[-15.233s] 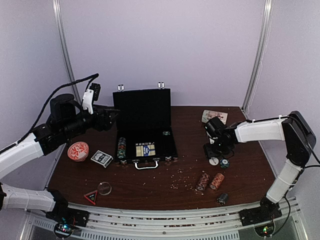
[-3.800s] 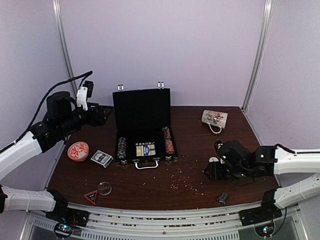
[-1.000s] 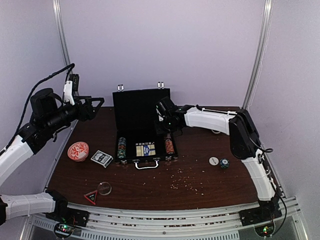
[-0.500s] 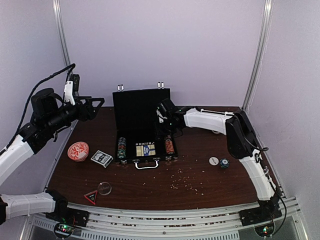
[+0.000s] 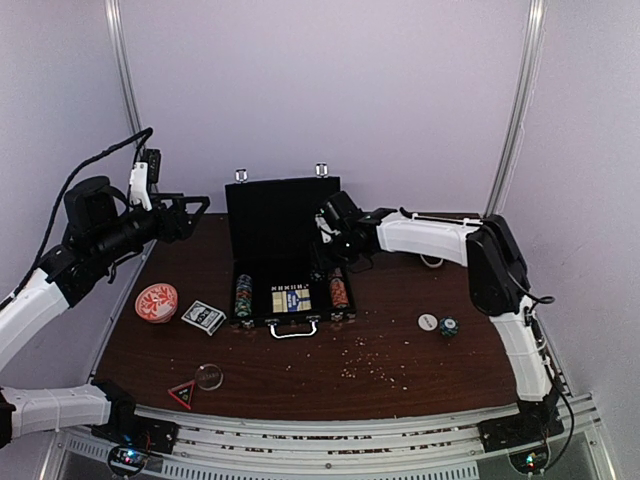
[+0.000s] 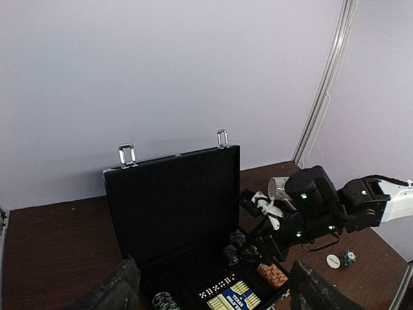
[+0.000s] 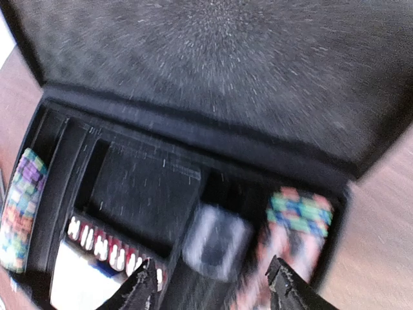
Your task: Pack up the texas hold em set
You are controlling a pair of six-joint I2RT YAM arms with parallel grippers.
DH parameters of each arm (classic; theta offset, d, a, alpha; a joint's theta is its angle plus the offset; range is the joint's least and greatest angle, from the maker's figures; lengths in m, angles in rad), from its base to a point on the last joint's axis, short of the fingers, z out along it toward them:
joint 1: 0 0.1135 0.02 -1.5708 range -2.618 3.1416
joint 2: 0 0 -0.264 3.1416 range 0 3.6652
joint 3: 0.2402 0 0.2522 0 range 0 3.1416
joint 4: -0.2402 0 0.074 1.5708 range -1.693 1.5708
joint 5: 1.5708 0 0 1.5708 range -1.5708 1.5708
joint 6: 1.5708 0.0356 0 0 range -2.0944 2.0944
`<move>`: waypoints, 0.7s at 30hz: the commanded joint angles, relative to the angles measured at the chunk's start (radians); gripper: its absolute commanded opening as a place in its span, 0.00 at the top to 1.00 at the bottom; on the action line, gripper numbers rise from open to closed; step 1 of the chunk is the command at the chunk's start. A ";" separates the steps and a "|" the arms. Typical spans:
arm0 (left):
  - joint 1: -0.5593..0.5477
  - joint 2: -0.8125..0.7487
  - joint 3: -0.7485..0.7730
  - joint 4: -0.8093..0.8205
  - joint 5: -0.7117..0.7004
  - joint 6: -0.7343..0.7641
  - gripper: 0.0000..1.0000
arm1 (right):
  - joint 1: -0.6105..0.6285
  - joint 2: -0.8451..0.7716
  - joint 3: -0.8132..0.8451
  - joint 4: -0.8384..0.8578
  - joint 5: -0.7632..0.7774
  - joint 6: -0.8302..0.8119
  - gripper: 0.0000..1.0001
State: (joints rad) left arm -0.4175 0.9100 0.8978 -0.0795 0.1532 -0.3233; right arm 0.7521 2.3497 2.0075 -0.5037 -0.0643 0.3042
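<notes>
**Q:** Where is the set, and what are the claws doing?

**A:** The black briefcase (image 5: pixel 285 235) stands open in the middle of the table (image 5: pixel 400 370), lid upright. The right gripper (image 7: pixel 211 274) hovers over its right-hand slots, fingers apart and clamping nothing. The left gripper (image 6: pixel 213 274) hangs high at the left, also spread wide and empty.

**Q:** How would the pieces outside the case handle?

**A:** By my judgement, the card deck (image 5: pixel 203 317), just left of the case near the orange dish (image 5: pixel 156 302), is light, stiff cardboard and best pinched across its narrow sides. The white button (image 5: pixel 428 322) and the small chip (image 5: pixel 447 326) beside it lie well to the right. They look thin, hard and probably slippery, so take them by the rim. The case looks rigid and likely heavy; push the lid's top edge to shut it.

**Q:** What does one view give that another lacks?

**A:** Only the right wrist view looks down into the tray. It shows a chip stack (image 7: pixel 22 213) at far left, another at right, and a round piece (image 7: pixel 216 240) in the slot beside that one — too blurred to identify. Only the overhead view shows the deck and the dish.
</notes>
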 commanded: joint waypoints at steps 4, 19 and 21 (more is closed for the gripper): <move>0.006 0.014 0.023 0.032 -0.003 0.012 0.18 | 0.020 -0.418 -0.433 0.139 0.093 0.009 0.40; 0.007 0.029 0.021 0.033 0.005 0.007 0.18 | -0.110 -0.626 -0.901 0.013 0.264 0.154 0.41; 0.007 0.029 0.021 0.033 0.007 0.007 0.18 | -0.117 -0.623 -0.922 0.007 0.274 0.167 0.41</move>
State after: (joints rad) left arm -0.4175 0.9390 0.8978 -0.0799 0.1535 -0.3233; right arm 0.6415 1.7245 1.1095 -0.4648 0.1535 0.4320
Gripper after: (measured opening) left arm 0.823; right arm 0.596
